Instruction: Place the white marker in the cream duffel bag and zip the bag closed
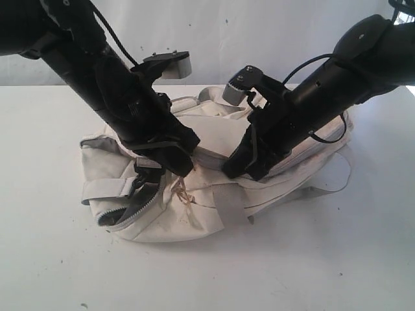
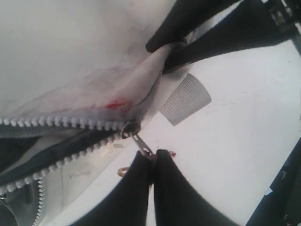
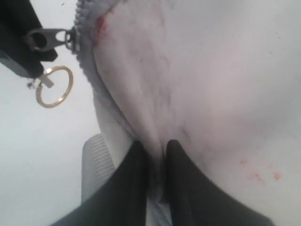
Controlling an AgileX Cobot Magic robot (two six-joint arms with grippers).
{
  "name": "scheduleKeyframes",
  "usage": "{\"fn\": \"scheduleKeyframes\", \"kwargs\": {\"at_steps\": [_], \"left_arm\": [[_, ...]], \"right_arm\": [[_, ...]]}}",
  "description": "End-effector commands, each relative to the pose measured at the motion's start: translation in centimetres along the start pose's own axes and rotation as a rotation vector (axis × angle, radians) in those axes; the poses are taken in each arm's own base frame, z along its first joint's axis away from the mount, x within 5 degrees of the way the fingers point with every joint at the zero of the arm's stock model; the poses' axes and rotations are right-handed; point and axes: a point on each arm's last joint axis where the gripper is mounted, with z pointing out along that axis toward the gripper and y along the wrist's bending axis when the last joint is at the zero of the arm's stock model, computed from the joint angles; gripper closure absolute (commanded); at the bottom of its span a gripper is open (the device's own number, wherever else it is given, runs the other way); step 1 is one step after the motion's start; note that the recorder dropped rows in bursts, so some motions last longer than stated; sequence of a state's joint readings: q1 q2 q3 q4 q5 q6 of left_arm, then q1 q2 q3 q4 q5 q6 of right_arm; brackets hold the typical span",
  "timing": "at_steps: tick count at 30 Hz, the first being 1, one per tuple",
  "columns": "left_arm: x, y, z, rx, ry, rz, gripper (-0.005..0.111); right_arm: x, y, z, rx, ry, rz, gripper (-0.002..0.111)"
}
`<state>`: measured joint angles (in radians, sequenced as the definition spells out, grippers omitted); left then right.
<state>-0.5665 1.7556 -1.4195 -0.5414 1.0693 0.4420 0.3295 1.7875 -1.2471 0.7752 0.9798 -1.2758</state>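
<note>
From the exterior view, the cream duffel bag (image 1: 168,220) is lying slumped on the white table (image 1: 324,259), with both arms reaching down onto it. Its zipper (image 1: 130,208) is gaping at the bag's left end. The left tool (image 1: 144,184) is meeting the bag there, and the right tool (image 1: 238,170) is pressing into the fabric near the middle.

In the left wrist view, the left tool (image 2: 153,157) is clamping narrow on the zipper pull (image 2: 141,146), just beside the slider (image 2: 130,128). The teeth are standing apart beyond the slider. Farther along, the right tool (image 2: 164,47) is pinching a fold of the bag near a grey strap (image 2: 186,99).

In the right wrist view, the right tool (image 3: 157,148) is gripping a raised fold of the bag, its fingers (image 3: 134,169) nearly together. The left tool (image 3: 28,52) is holding the pull, with a metal ring (image 3: 54,87) hanging beside it.

The white marker is showing in none of the views.
</note>
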Motion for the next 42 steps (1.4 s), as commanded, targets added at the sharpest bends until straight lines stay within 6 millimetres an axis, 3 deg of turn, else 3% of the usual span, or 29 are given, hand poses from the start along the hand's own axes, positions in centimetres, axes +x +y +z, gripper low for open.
{"fn": "scheduleKeyframes", "kwargs": {"at_steps": [1, 21, 28, 32, 36, 42], "left_arm": [[0.1, 0.9, -1.3, -0.022, -0.039, -0.046, 0.107], [2.5, 10.3, -6.2, -0.201, -0.12, -0.254, 0.107], [2.3, 10.7, -6.5, -0.208, -0.16, -0.254, 0.107], [2.7, 9.2, -5.7, -0.019, -0.12, -0.272, 0.107], [3.2, 7.9, -4.4, 0.146, -0.143, -0.137, 0.106], [4.4, 8.5, -2.2, 0.097, -0.152, -0.103, 0.084]], "right_arm": [[0.5, 0.0, 0.0, 0.002, 0.05, -0.039, 0.108], [1.0, -0.5, 0.0, 0.055, 0.105, -0.07, 0.108], [1.0, -0.8, 0.0, 0.091, 0.102, -0.059, 0.108], [1.0, -0.9, 0.0, 0.094, 0.101, -0.06, 0.108], [0.8, -0.8, 0.0, 0.088, 0.083, -0.046, 0.108], [0.0, -0.5, 0.0, 0.061, -0.001, 0.014, 0.108]]}}
